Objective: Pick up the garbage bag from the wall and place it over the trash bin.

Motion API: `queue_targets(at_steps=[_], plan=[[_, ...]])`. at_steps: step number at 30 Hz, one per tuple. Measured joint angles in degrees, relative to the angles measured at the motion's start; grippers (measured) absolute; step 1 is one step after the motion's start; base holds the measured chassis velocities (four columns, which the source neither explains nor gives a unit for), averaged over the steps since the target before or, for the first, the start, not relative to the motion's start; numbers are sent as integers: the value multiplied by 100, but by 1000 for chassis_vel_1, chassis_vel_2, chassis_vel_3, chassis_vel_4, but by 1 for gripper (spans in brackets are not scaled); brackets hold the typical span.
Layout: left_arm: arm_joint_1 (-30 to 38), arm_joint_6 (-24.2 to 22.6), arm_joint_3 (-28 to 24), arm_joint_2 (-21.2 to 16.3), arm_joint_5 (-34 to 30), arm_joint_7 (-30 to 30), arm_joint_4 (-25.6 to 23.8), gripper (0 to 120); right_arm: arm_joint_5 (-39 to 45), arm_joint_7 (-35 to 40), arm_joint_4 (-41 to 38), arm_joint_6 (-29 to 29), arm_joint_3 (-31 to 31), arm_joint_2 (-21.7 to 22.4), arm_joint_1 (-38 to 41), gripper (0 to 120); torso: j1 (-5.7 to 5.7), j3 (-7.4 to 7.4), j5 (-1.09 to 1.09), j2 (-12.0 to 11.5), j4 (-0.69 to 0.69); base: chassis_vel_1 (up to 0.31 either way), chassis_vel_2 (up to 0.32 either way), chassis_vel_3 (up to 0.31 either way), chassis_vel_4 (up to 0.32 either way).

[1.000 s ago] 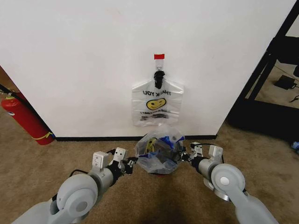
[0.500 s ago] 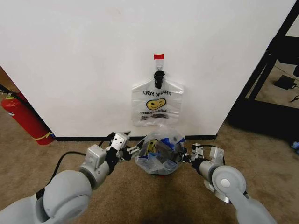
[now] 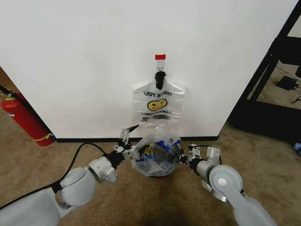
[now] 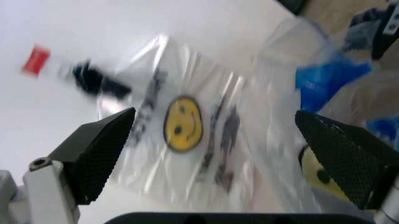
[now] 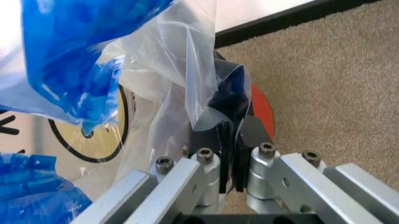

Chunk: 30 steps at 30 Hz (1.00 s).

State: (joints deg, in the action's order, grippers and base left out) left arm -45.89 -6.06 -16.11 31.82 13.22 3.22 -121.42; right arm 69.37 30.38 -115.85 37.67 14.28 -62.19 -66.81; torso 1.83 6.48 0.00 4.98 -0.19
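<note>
The garbage bag [image 3: 158,104], translucent white with a yellow smiley, hangs from a black hook [image 3: 160,78] on the white wall [image 3: 84,61]. The same garbage bag [image 4: 187,126] lies ahead in the left wrist view. My left gripper [image 3: 129,133] is open and raised beside the bag's lower left corner, its fingers [image 4: 100,149] wide apart and touching nothing. Below stands the trash bin [image 3: 157,170], draped in another crumpled plastic bag [image 3: 157,153] with blue print. My right gripper [image 3: 182,158] is at the bin's right side. The right gripper [image 5: 227,128] is shut on that plastic [image 5: 187,79], by the bin's red base [image 5: 263,109].
A red fire extinguisher [image 3: 23,120] leans at the wall's left end. A black frame [image 3: 273,70] stands at the right past the wall's corner. Red tape [image 3: 160,57] marks the wall above the hook. Brown carpet [image 3: 56,155] surrounds the bin.
My left arm has reached forward and lifted from beside the bin up to the hanging bag's lower edge. The right gripper has stayed at the bin.
</note>
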Motion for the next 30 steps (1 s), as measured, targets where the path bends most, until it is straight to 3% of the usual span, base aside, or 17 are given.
queue_targets(at_steps=[7, 14, 24, 30], plan=[[269, 354, -532, 283, 850, -82, 348, 100, -16, 5, 22, 0, 5, -35, -7, 1, 0, 0, -2, 0, 4, 0, 0, 0, 0], [871, 502, -942, 676, 1243, -91, 638, 100, -25, 17, 42, 1, 1, -27, 7, 1, 0, 0, -1, 0, 0, 0, 0, 0, 0], [863, 772, -1014, 510, 1672, -108, 844, 98, -16, 30, 78, -2, -7, -7, 46, 1, 0, 0, 0, 0, 2, 0, 0, 0, 0], [821, 836, -1029, 655, 2019, -127, 957, 97, -12, 28, 80, -5, -33, -24, 78, 1, 0, 0, -1, 0, 2, 0, 0, 0, 0]])
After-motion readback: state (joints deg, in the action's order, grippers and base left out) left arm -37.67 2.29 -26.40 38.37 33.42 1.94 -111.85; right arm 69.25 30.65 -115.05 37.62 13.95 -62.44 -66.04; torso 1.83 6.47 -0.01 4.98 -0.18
